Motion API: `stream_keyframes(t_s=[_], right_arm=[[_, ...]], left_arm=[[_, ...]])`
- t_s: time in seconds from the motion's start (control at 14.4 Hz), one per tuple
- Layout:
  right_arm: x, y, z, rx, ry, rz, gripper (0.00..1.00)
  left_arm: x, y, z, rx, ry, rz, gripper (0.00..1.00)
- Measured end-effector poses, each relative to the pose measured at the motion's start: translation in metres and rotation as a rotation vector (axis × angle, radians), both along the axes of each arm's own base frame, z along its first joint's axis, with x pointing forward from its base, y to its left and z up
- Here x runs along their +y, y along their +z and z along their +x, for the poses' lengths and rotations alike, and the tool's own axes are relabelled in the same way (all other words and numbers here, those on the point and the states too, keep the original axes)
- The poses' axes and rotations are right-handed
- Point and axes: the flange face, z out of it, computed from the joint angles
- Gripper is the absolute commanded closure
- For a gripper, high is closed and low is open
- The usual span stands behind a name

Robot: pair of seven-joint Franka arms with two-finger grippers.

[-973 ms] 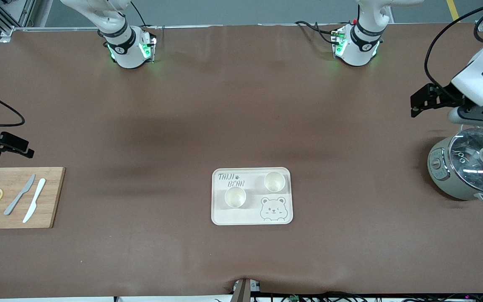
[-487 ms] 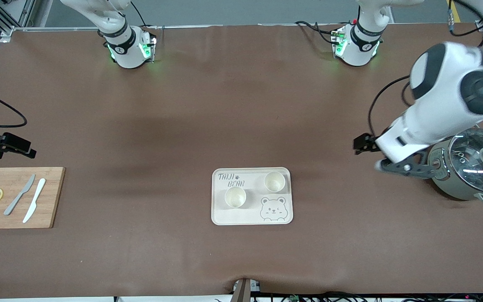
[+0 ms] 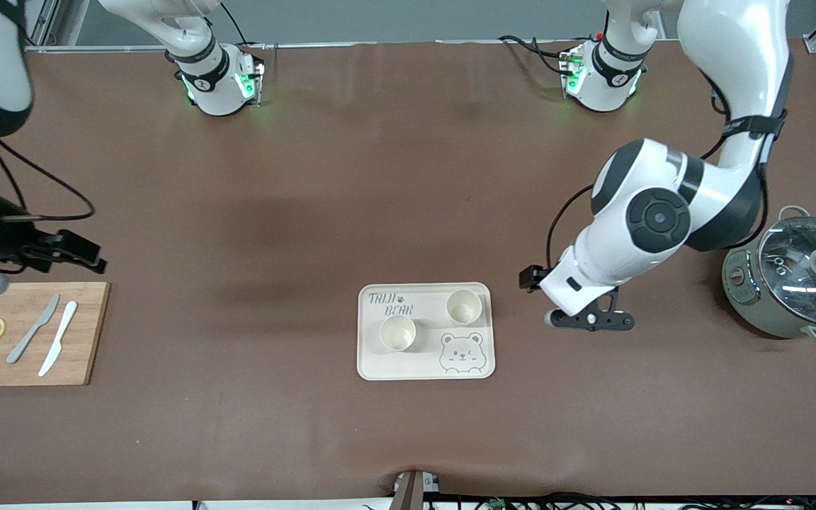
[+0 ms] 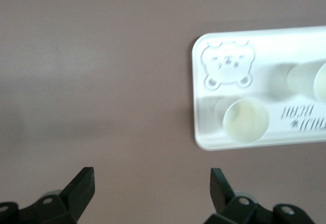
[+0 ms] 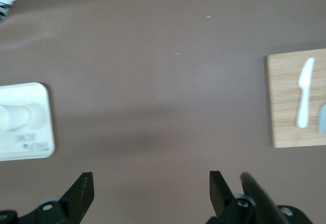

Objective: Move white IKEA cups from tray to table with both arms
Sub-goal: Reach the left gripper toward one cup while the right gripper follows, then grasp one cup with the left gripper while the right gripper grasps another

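Both arms have swung inward since the earlier frames: the left arm has moved from over the pot toward the tray, and the right arm has advanced a little from the table's edge. By size, the scene reads as follows.

The table (image 3: 408, 177) carries everything. The left gripper (image 3: 590, 320) hangs over bare table just beside the tray's end, fingers wide apart and empty. The right gripper (image 3: 61, 251) hangs over the table beside the cutting board (image 3: 29, 333), well apart from the tray, fingers also spread and empty.

The tray (image 3: 426, 365) lies near the table's middle. Both white IKEA cups stand upright on it: one cup (image 3: 463, 307) toward the left arm's end, the other cup (image 3: 397, 333) slightly nearer the front camera and toward the right arm's end.

Procedure for the approach, as judged: assign each gripper the cup at its own end. Centre the open fingers over the rim, descend vertically, and close on the tapered wall without nudging the neighbouring cup or the tray rim.
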Motion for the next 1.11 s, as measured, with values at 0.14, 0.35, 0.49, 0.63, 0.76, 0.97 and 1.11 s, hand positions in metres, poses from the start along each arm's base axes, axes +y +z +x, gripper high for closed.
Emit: stream_keyframes(t_s=[0.14,0.35,0.49,0.63,0.76,0.97,1.11], right_arm=[[0.046,-0.001,0.001,-0.023,-0.061,0.018,0.0],[0.096,-0.019,0.009,-0.041,-0.147,0.044,0.0],[0.126,-0.039,0.013,-0.038,-0.184,0.055,0.0],[0.157,-0.056,0.016,-0.048,-0.203,0.069,0.0],[0.181,-0.069,0.019,-0.075,-0.217,0.088,0.0],[0.219,-0.099,0.02,-0.079,-0.249,0.106,0.0],[0.248,-0.119,0.015,-0.072,-0.26,0.113,0.0]], left_arm=[[-0.021,-0.023,0.002,-0.034,0.02,-0.008,0.0],[-0.064,-0.059,-0.006,-0.052,0.028,-0.028,0.0],[-0.079,-0.075,-0.011,-0.05,0.033,-0.037,0.0],[-0.087,-0.083,-0.011,-0.074,0.04,-0.049,0.0],[-0.09,-0.093,-0.011,-0.127,0.062,-0.042,0.0],[-0.092,-0.125,-0.024,-0.177,0.069,-0.014,0.0],[-0.09,-0.144,-0.034,-0.166,0.06,-0.002,0.0]])
